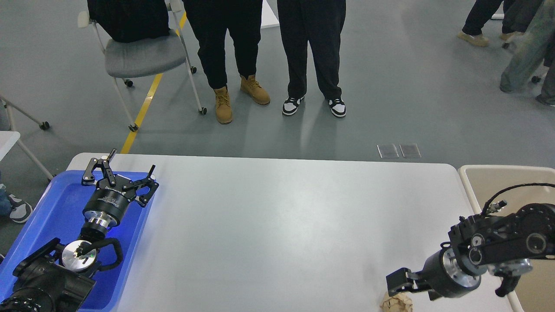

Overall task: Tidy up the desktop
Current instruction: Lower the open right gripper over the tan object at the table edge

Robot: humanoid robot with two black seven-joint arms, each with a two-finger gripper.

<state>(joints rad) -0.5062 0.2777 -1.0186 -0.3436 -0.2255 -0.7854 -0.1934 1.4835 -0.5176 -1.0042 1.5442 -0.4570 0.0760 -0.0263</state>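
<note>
Right gripper [396, 284] hovered by crumpled paper [396, 302] at the desktop's [282, 225] near edge, its opening unclear; grasping seemed next, while the left gripper [123, 175] gaped empty.

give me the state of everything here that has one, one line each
left claw: open, empty, above the blue tray
right claw: cannot tell open or shut, low over the paper ball
crumpled paper ball: on the desktop at the near edge, partly cut off
desktop: bare apart from the paper ball
blue tray: at the desktop's left end, nothing seen inside
beige bin: open-topped, visible part empty
</note>
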